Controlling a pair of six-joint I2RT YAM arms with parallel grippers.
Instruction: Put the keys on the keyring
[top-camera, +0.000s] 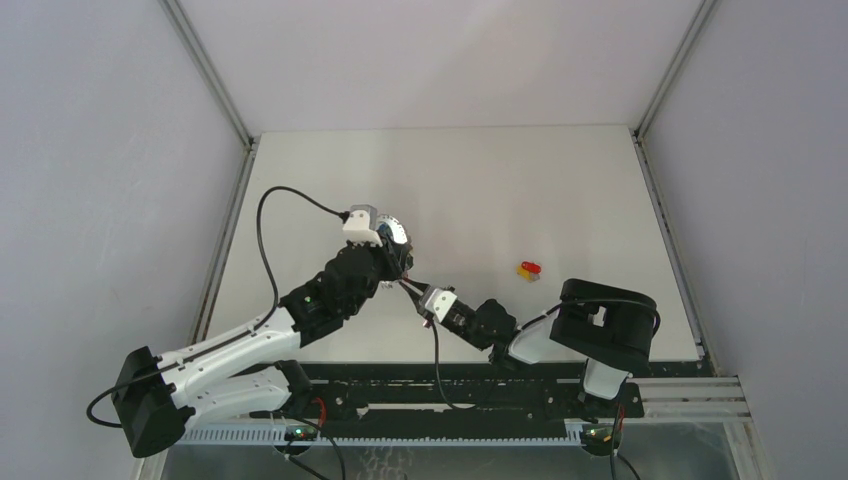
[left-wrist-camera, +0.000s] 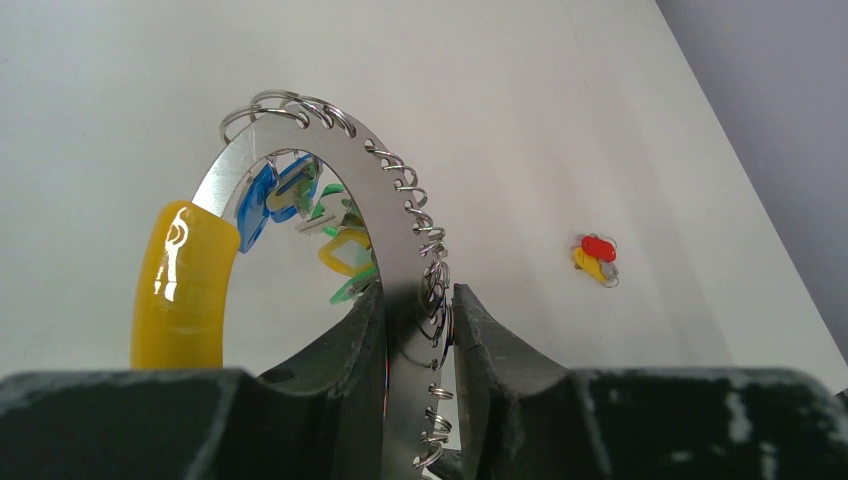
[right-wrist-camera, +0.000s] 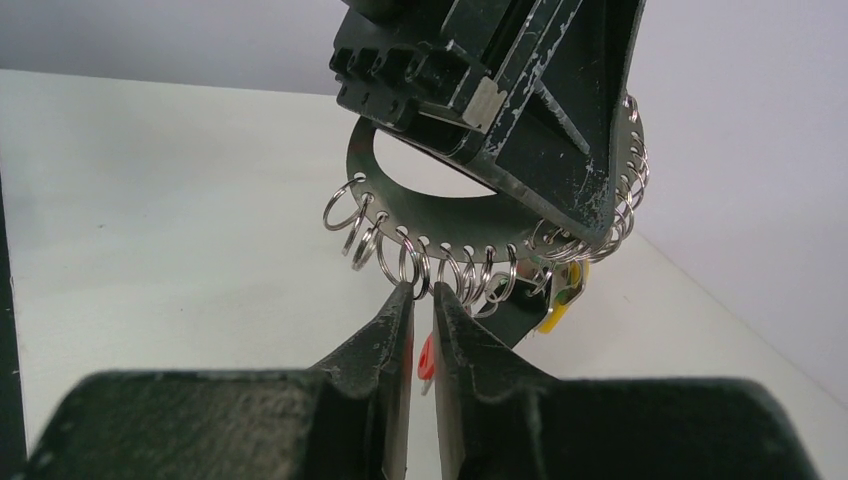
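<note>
Left wrist view gives me the clearest read: the left gripper (left-wrist-camera: 418, 300) is clamped on the flat metal band of the keyring (left-wrist-camera: 395, 215) and holds it upright off the table (left-wrist-camera: 560, 100). A yellow sleeve (left-wrist-camera: 180, 285) sits on one side of the band, and the coloured hung keys (left-wrist-camera: 300, 205) dangle behind it. The right gripper (right-wrist-camera: 421, 295) has its fingers drawn to a narrow slit, with the tips just under the row of small split rings (right-wrist-camera: 412, 262) along the band's edge. A red sliver (right-wrist-camera: 425, 357) shows in that slit, but I cannot tell whether it is pinched there or only seen through the gap. The keys (top-camera: 528, 270), one red and one yellow, lie touching each other on the table, well apart from both arms, so I judge at least these two are not on yet. My main worry is the fingertips catching a split ring. A pull from there could twist the band in the left clamp or drag it out altogether. The two wrists are also very close, so a careless move could knock one into the other. Later, the loose pair is tiny and lies in contact, so a grab at one may skid the other away or lift both
</note>
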